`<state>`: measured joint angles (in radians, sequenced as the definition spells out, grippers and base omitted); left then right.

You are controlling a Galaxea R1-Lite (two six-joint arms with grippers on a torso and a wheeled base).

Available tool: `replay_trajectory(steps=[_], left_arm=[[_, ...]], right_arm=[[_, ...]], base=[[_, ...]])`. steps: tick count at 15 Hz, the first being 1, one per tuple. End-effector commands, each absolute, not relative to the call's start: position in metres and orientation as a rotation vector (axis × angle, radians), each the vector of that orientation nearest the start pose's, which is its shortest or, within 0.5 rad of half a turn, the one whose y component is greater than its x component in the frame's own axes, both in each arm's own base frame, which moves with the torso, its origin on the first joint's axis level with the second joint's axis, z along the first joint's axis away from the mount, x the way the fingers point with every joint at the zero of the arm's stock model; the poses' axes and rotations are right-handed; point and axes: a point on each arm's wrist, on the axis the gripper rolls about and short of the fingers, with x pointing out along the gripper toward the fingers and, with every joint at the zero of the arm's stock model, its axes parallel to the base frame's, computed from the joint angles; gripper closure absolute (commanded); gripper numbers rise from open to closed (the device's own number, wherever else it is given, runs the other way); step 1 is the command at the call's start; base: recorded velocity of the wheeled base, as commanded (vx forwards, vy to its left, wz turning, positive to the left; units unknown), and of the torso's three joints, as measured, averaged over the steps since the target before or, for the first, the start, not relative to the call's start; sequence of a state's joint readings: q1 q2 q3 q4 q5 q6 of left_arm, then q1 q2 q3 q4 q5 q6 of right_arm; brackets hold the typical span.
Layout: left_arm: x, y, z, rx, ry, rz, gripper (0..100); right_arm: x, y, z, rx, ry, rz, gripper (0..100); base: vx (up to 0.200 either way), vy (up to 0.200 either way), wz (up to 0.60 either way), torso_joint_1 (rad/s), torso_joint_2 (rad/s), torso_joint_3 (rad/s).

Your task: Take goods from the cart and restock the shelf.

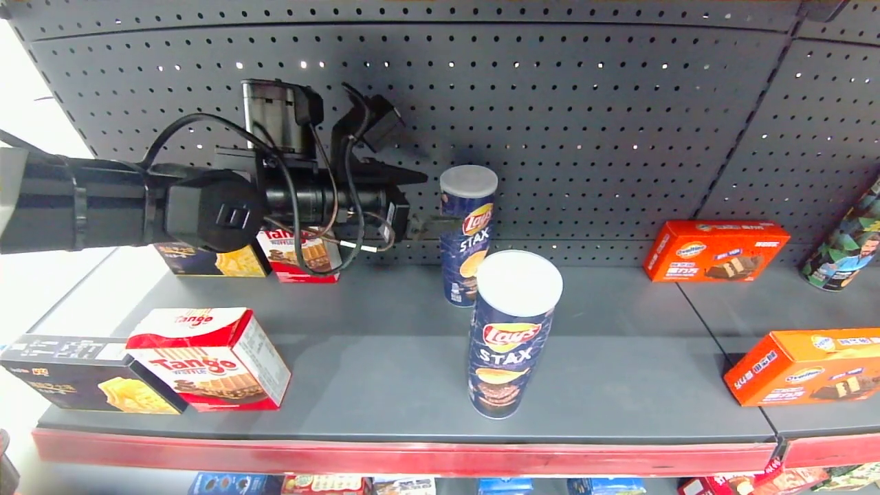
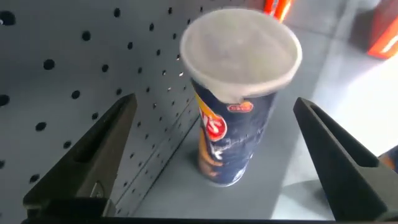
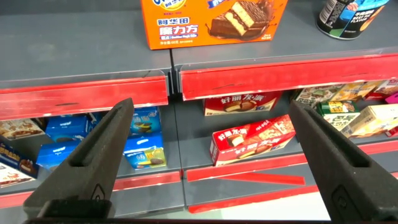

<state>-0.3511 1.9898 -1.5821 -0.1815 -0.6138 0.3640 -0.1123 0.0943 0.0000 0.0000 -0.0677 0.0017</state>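
Rear can (image 1: 467,234) and front can (image 1: 512,333) were dark blue with pale lids. Shelf (image 1: 385,371) grey, its front edge red. Pegboard (image 1: 550,103) was dark grey, dotted with holes. Right-end box (image 1: 715,251) orange; wafer box (image 1: 210,361) red and white.

Two chip cans stand mid-frame: rear chip can (image 1: 467,237) and front chip can (image 1: 512,344). At left, two red wafer boxes, front wafer box (image 1: 210,361) and rear wafer box (image 1: 309,258), and two black boxes, front black box (image 1: 75,375) and rear black box (image 1: 213,262). At right, two orange boxes, upper orange box (image 1: 715,251) and lower orange box (image 1: 804,368). One printed can (image 1: 845,251) sits at the right edge.
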Motion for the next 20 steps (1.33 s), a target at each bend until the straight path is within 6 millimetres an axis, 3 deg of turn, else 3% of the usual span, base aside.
replay_trajectory(steps=[1,4,7,11,20], left_arm=[[0.368,-0.149,0.249,0.347,0.065,-0.966,0],[0.353,-0.152,0.219,0.425,0.147,-0.936,0],[0.352,-0.160,0.221,0.431,0.124,-0.923,0],[0.363,-0.171,0.209,0.458,0.157,-0.851,0],[0.383,-0.176,0.212,0.436,0.165,-0.713,0]], right_arm=[[-0.016,0.000,0.077,0.004,0.095,-0.179,0],[-0.016,0.000,0.077,0.004,0.095,-0.179,0],[-0.016,0.000,0.077,0.004,0.095,-0.179,0],[-0.016,0.000,0.077,0.004,0.095,-0.179,0],[-0.016,0.000,0.077,0.004,0.095,-0.179,0]], base=[[0.000,0.000,0.00,0.000,0.00,0.000],[0.000,0.000,0.00,0.000,0.00,0.000],[0.000,0.000,0.00,0.000,0.00,0.000],[0.000,0.000,0.00,0.000,0.00,0.000],[0.000,0.000,0.00,0.000,0.00,0.000]])
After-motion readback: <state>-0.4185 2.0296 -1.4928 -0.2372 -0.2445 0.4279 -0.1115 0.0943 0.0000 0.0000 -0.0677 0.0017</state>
